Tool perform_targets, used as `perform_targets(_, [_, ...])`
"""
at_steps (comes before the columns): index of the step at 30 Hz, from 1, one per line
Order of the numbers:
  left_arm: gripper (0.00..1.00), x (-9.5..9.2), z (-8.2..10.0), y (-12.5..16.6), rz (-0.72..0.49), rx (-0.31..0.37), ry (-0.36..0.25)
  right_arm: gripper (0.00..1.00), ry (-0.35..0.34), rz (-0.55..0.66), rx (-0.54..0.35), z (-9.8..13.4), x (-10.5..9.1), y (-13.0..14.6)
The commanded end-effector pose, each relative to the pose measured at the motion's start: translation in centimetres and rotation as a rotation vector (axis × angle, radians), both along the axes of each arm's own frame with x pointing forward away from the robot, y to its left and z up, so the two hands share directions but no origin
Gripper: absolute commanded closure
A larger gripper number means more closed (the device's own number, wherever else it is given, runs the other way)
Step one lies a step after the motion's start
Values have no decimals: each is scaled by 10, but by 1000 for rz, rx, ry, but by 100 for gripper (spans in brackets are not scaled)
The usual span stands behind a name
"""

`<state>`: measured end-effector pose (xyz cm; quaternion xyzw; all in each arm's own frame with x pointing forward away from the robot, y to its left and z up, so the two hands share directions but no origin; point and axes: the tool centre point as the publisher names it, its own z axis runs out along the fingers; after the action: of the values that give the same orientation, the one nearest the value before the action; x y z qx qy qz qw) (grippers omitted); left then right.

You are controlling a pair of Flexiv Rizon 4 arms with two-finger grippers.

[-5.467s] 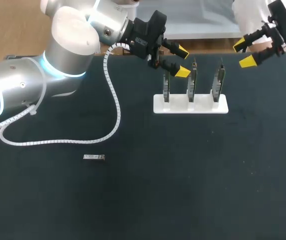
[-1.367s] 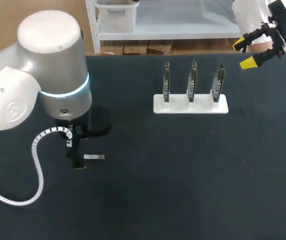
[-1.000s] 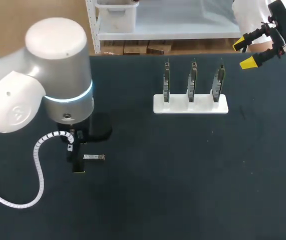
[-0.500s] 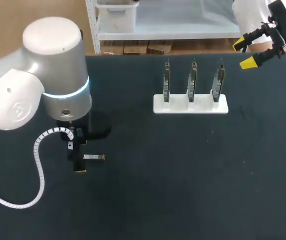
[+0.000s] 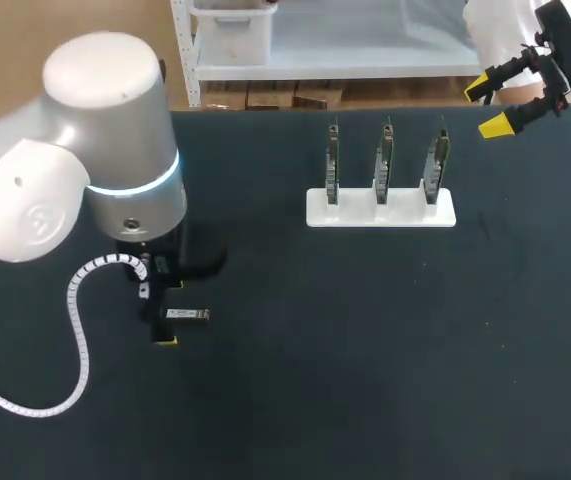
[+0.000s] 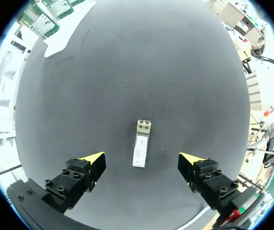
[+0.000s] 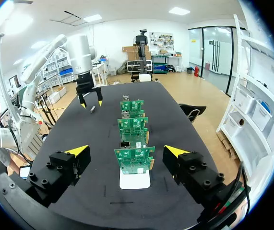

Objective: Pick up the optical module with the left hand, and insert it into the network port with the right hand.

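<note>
Optical module (image 5: 187, 315) flat on table (image 5: 365, 380), at 8 o'clock from board rack (image 5: 380, 207). L gripper (image 6: 142, 160) over it, fingers either side, not touching. R gripper (image 5: 486, 106) at 1–2 o'clock from rack, well apart.

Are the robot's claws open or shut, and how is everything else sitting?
optical module: lying flat on the table, ungrasped.
left gripper: open, a finger each side of the optical module, not touching.
right gripper: open, holding nothing.
circuit boards: three, upright in the white holder.

head: overhead-behind | left wrist: close, downward | right wrist: level | shared: optical module (image 5: 187, 315) (image 6: 141, 143)
</note>
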<state>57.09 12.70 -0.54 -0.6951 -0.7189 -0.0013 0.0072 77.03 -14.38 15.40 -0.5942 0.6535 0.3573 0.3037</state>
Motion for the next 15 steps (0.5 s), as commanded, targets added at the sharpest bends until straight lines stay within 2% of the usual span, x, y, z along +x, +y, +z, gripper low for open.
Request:
perform_targets(1, [0, -1, -5, 3, 11, 7, 11, 0, -4, -3, -1, 0, -2, 0])
perform_targets(3, [0, -2, -6, 5, 17, 26, 1, 0, -4, -3, -1, 0, -2, 0])
perform_targets(15, [0, -6, -6, 1, 11, 9, 4, 0, -4, -3, -1, 0, -2, 0])
